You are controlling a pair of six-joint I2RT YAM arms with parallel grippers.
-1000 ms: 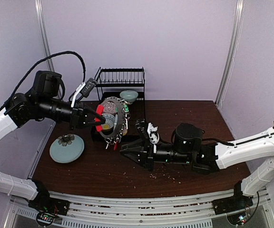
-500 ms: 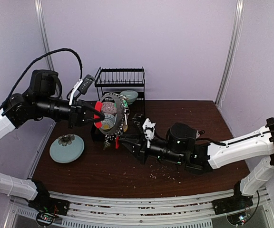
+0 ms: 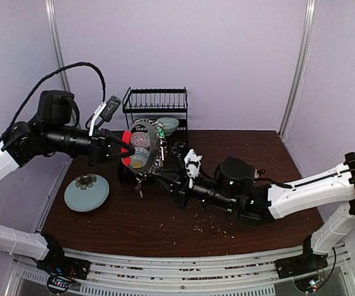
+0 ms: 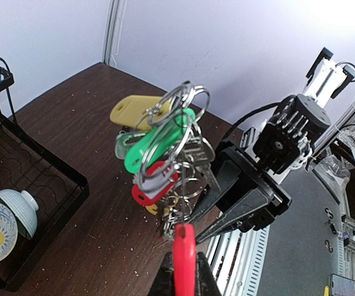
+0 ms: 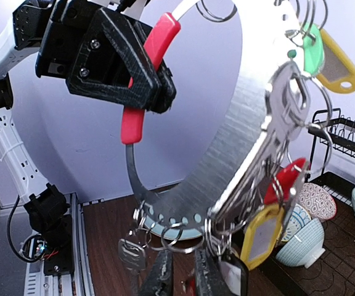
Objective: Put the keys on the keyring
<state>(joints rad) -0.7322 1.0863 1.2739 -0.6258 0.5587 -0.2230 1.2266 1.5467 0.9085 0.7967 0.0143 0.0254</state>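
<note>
Two pale lilac walls [image 3: 227, 61] meet behind a dark brown wooden table [image 3: 257, 154], whose top is speckled with pale crumbs [image 3: 211, 229]. A black wire dish rack [image 3: 156, 98] stands at the back. On the left lies a pale green round plate [image 3: 73, 200] carrying the small loose metal keys [image 3: 89, 180], well apart from both my grippers.

My left gripper [image 3: 123, 151] is clamped on the red strap [image 4: 183, 246] of the broad silvery keyring [image 3: 146, 147], which hangs in the air near the rack. My right gripper [image 3: 158, 179] sits just below and beside the ring.

From above, the hanging bunch is a blur. My left wrist view picks out a yellow tag [image 4: 128, 111], a green tag [image 4: 156, 147] and a red tag [image 4: 148, 190] on thin wire loops. Only my right wrist view shows the row of holes along the ring's rim, with patterned bowls [image 5: 307, 237] in the rack behind. My right jaws are nearly shut, but I cannot tell whether they hold anything.
</note>
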